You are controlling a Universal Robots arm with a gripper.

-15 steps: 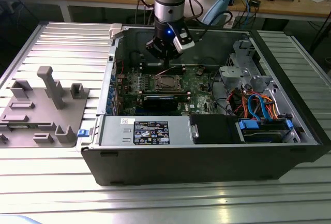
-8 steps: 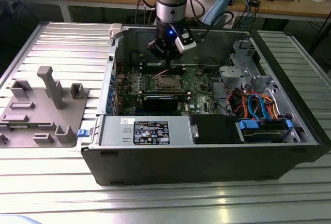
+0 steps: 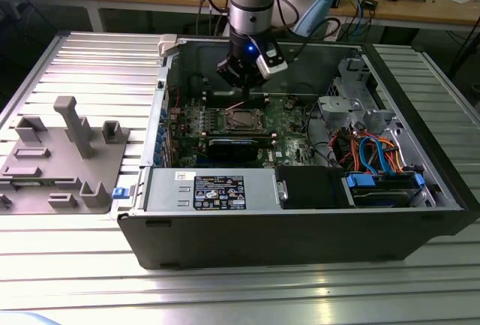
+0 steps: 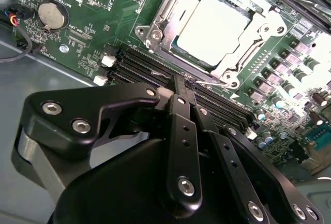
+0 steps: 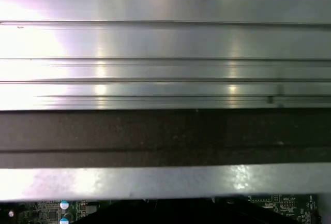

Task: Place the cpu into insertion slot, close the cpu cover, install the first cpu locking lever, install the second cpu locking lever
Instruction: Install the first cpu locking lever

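While the cpu (image 4: 209, 27) lay under the closed cover (image 4: 164, 14), the gripper (image 4: 185, 90) hovered just beside the cover's edge, fingers (image 4: 181, 120) pressed together on nothing, well apart from the walls of the case (image 3: 285, 239).

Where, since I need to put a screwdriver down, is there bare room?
Bare ribbed table lies in front of the case and beyond the grey fixture at the exterior view's left. Inside the case it is crowded: gripper by the cpu, cables toward the exterior view's right.
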